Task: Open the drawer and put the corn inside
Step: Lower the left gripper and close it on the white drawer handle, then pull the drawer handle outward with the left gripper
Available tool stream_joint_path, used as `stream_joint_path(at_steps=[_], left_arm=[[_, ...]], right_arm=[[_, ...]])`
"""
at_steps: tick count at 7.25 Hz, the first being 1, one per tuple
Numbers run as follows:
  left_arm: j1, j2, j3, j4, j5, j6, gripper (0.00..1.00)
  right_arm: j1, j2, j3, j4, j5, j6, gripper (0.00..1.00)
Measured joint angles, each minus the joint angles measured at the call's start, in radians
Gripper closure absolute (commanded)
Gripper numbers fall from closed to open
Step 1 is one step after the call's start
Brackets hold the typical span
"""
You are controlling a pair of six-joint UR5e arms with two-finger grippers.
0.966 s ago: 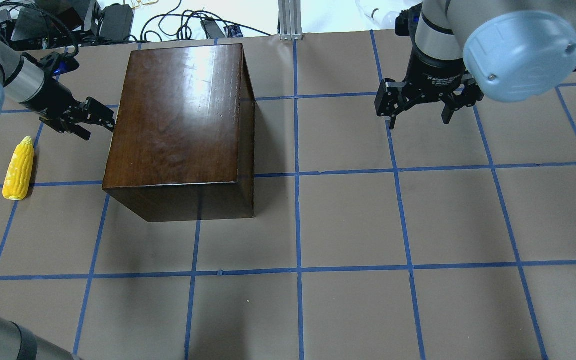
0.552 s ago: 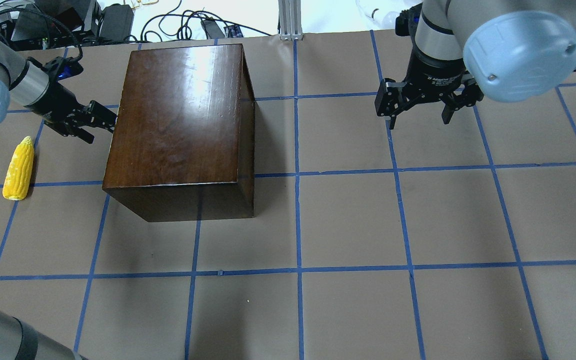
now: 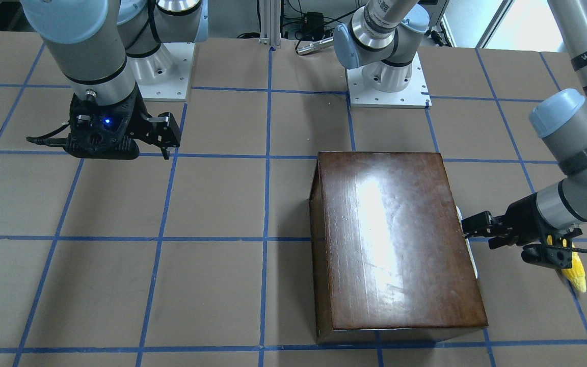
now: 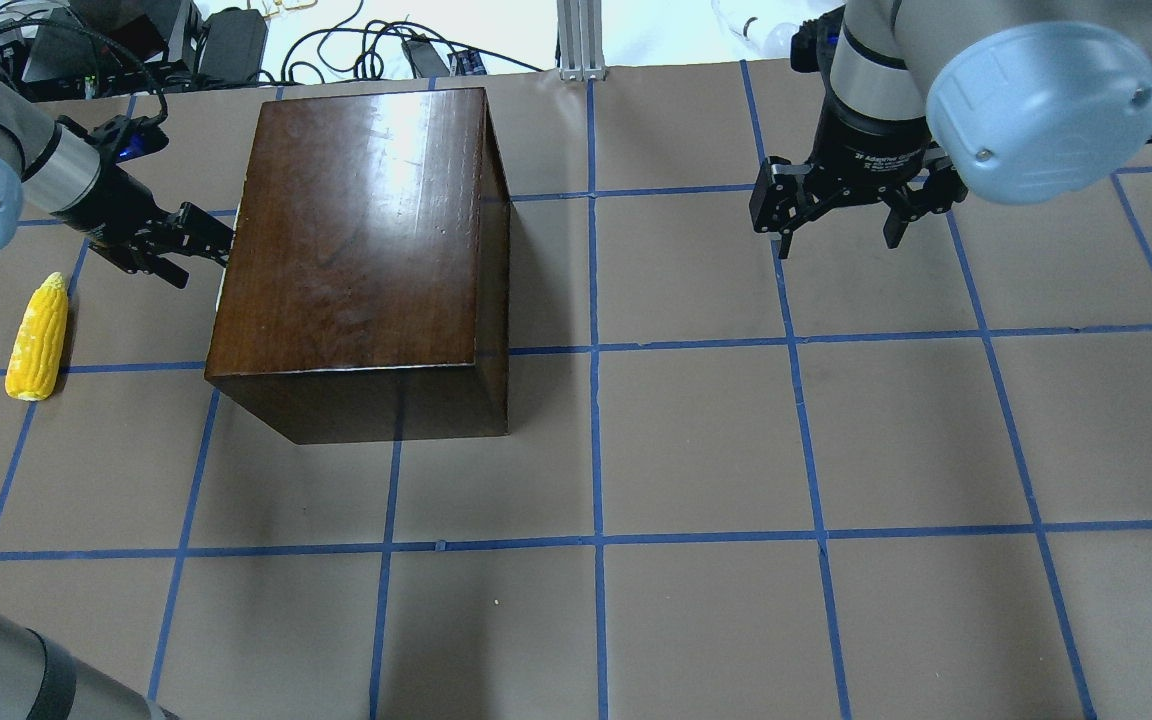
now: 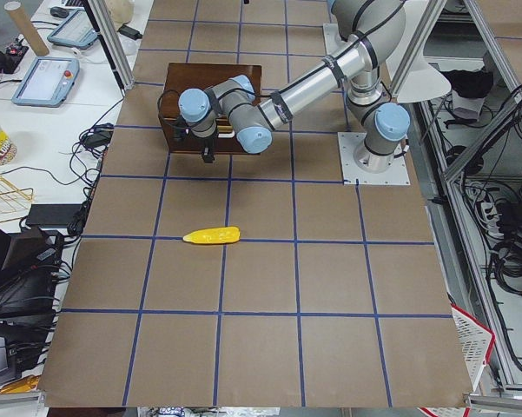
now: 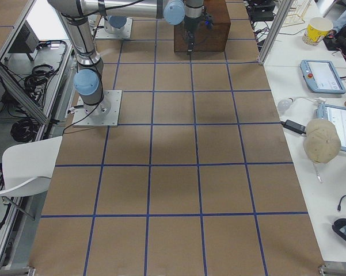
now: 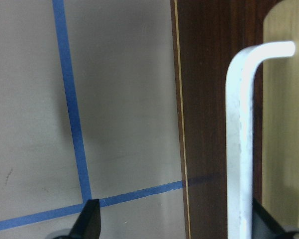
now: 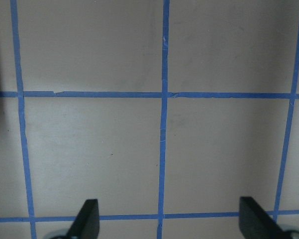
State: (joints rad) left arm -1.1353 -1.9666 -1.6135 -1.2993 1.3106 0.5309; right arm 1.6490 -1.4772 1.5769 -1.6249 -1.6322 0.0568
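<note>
The glossy dark-brown box (image 4: 366, 230) stands on the table's left half. Its drawer is shut; the handle shows as a thin pale strip (image 3: 471, 255) at the box's left side. In the left wrist view the dark front panel (image 7: 209, 99) carries a silver bar handle (image 7: 241, 139). My left gripper (image 4: 204, 240) is open at that side; the handle lies between its fingers, close to one fingertip (image 7: 268, 224). The yellow corn (image 4: 37, 338) lies on the table left of the box, apart from the gripper. My right gripper (image 4: 841, 235) is open and empty above the table.
Brown table with a blue tape grid (image 4: 596, 540). Cables and power bricks (image 4: 226, 40) lie beyond the far edge. An aluminium post (image 4: 581, 35) stands at the back centre. The box's right side and front face bare table.
The left arm has shifted slightly at the box's left side. The drawer there is still shut. The right arm has not moved.
</note>
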Motion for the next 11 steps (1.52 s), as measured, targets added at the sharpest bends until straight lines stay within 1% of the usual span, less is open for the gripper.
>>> stream_joint_path(at_steps=[6,11], left_arm=[[0.011,-0.002,0.024,0.000,0.027,0.006,0.00],[0.049,-0.002,0.027,-0.002,0.027,0.018,0.00]], right_arm=[[0.000,0.000,0.000,0.000,0.000,0.000,0.00],[0.000,0.000,0.000,0.000,0.000,0.000,0.00]])
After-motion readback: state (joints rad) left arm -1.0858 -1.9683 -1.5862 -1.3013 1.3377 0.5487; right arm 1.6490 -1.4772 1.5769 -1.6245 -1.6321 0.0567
